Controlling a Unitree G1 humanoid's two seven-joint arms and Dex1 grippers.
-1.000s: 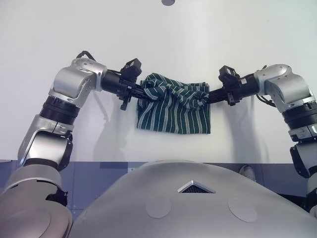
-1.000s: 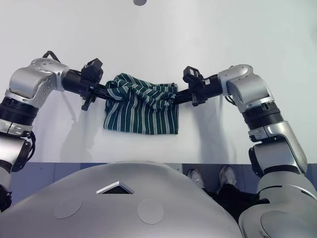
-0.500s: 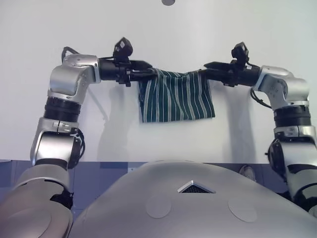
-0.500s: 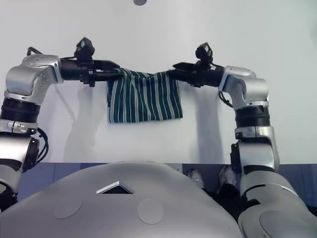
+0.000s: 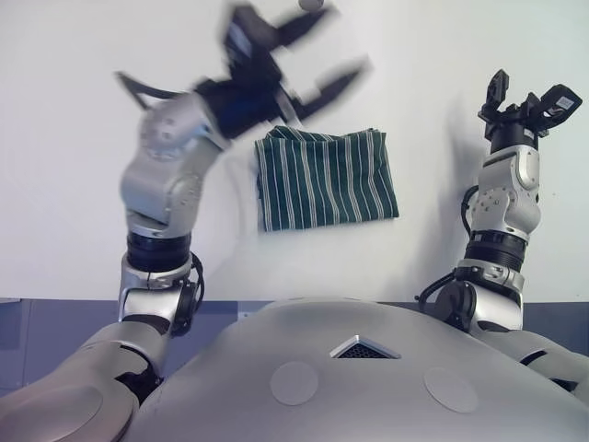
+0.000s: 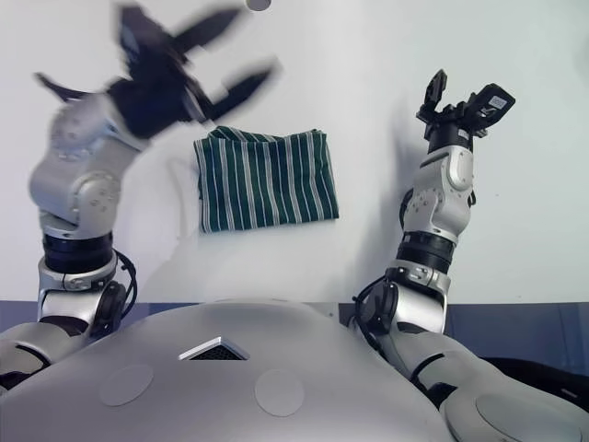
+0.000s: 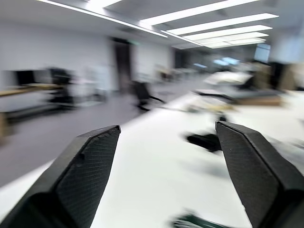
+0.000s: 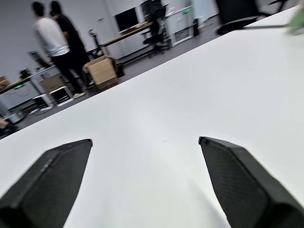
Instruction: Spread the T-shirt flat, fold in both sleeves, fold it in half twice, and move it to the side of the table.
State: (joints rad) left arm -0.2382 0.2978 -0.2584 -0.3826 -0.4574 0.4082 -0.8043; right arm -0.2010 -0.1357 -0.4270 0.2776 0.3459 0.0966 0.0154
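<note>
- The T-shirt (image 5: pixel 325 178), dark green with thin white stripes, lies folded into a compact, roughly square packet on the white tabletop (image 5: pixel 74 184), near the middle and straight ahead of the robot.
- Its edge toward 12 o'clock looks slightly bunched, with layers showing. The other edges lie fairly straight and flat.
- The left jaws are spread wide and hold nothing. They hang in the air toward 11 o'clock from the T-shirt, clear of the cloth, and are blurred in the head views.
- In the left wrist view the two dark left fingers (image 7: pixel 88 178) stand far apart with white tabletop between them. A blurred sliver of the T-shirt shows below them.
- The right jaws are likewise spread and hold nothing. They are held low over the tabletop on a roughly level right forearm (image 5: pixel 502 198), toward 2 o'clock from the T-shirt and well apart from it.
- In the right wrist view the right fingers (image 8: pixel 50 187) stand wide apart, with white tabletop between them.
- A small round grey spot (image 5: pixel 312 4) sits on the tabletop at 12 o'clock from the T-shirt, well apart from it.
</note>
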